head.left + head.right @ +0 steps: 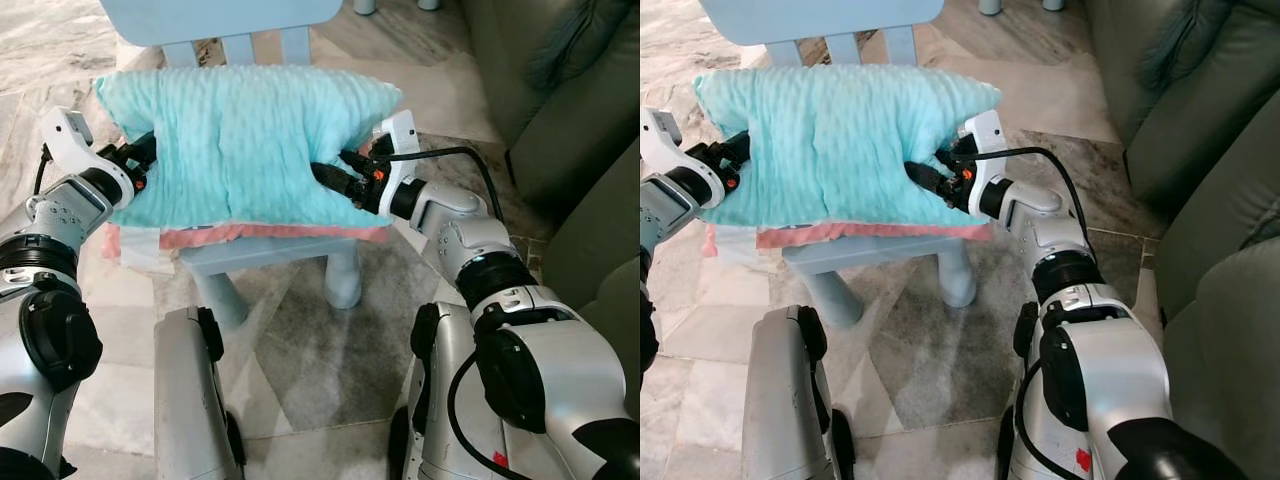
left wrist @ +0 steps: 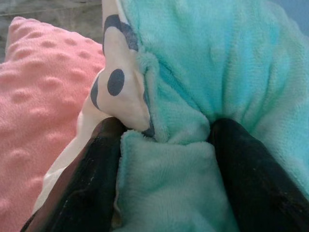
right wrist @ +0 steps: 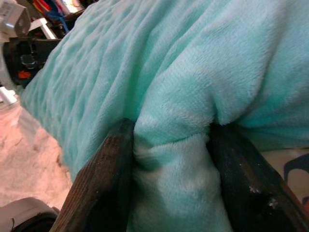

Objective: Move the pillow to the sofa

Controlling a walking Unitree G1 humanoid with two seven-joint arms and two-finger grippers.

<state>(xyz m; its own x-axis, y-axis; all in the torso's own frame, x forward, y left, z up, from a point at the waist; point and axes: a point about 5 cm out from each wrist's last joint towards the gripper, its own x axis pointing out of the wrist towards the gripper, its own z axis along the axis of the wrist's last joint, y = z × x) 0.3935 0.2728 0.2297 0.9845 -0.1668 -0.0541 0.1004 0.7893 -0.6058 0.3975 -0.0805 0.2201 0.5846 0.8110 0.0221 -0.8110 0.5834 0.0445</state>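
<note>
Left eye view: pillow [image 1: 240, 140] lying on chair [image 1: 270, 255], atop pink cushion [image 1: 270, 234]. Left pincer [image 1: 140, 160] pinching pillow's left edge; right pincer [image 1: 335, 180] pinching right edge, plush bunched between fingers [image 3: 96, 183]. Step judged: two-sided grasp set, lift not yet begun. Next move calls for level lift clear of chair, then turn right toward sofa [image 1: 570, 110]. Count: one pillow, one pink cushion, one chair, one sofa, two pincers.
</note>
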